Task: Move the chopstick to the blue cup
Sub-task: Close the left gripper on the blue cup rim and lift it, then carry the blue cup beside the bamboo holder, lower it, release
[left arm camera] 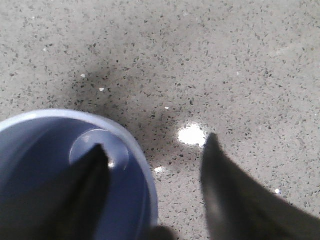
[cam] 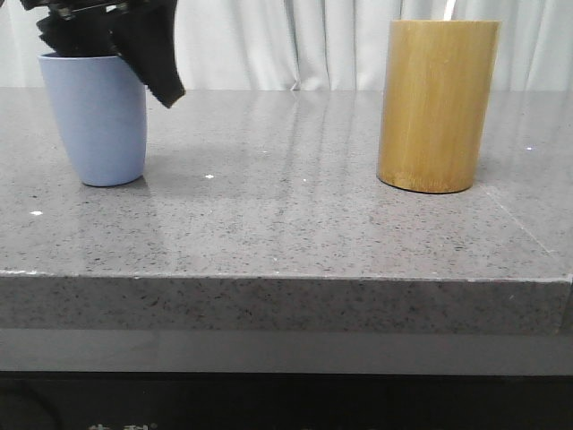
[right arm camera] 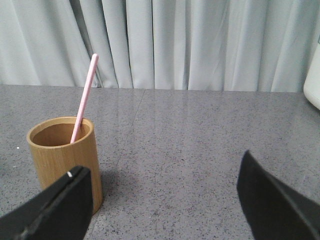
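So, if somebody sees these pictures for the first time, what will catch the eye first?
Probably the tall bamboo cylinder on the right of the grey table, with a pink chopstick leaning out of it. Next, the blue cup on the left, where the open left gripper straddles its rim, one finger inside.

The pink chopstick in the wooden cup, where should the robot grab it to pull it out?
Probably the top part of the chopstick sticking up above the rim of the bamboo cup, coming from above with a finger on either side. The rest is hidden inside the cup, and it leans, so lift along its tilt.
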Motion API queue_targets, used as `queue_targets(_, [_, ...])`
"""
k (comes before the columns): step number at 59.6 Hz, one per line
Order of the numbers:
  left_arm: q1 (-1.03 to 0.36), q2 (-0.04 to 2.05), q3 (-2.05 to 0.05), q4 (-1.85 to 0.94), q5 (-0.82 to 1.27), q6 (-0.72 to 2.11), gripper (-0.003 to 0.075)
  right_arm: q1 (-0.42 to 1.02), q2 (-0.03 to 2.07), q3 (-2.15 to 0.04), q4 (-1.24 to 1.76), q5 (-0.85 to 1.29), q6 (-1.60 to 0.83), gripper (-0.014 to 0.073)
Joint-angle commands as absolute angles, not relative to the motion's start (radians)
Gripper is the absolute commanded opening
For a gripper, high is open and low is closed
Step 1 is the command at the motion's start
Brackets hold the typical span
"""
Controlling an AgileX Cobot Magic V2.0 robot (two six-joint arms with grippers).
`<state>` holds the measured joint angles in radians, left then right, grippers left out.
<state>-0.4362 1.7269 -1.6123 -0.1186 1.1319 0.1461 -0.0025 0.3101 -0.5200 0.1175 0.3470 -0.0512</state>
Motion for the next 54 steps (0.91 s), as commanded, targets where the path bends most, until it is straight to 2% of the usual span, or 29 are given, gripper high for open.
queue_targets(1, [-0.443,1.684,-1.646,-0.123,1.107,0.138,0.0169,-0.006,0.327,-0.558,0.123,0.275,-0.054,0.0602])
queue_targets(6, [-0.443,1.684,-1.646,-0.123,1.107,0.138,0.0042,-0.006,0.327,-0.558,0.123,0.275,-0.054,0.0602])
queue_targets(10, [-0.443,1.684,-1.646,-0.123,1.107,0.138,-0.0018,-0.006,0.327,-0.558,0.123,0.275,-0.054,0.0602])
queue_targets(19, [-0.46,1.684,-1.679,-0.132,1.138,0.138,-0.0019,-0.006,0.327,-0.558,0.123,0.277,-0.054,0.0602])
queue_targets(36, [-0.602,1.709,-1.868,-0.132,1.178,0.16,-0.0019,-0.006,0.327,-0.558,0.123,0.283,-0.054,0.0602])
queue_targets(54, [-0.72,1.838,-2.017,-0.132,1.175,0.16,-0.0019,-0.006,0.327,-0.551,0.123,0.287,-0.054,0.0602])
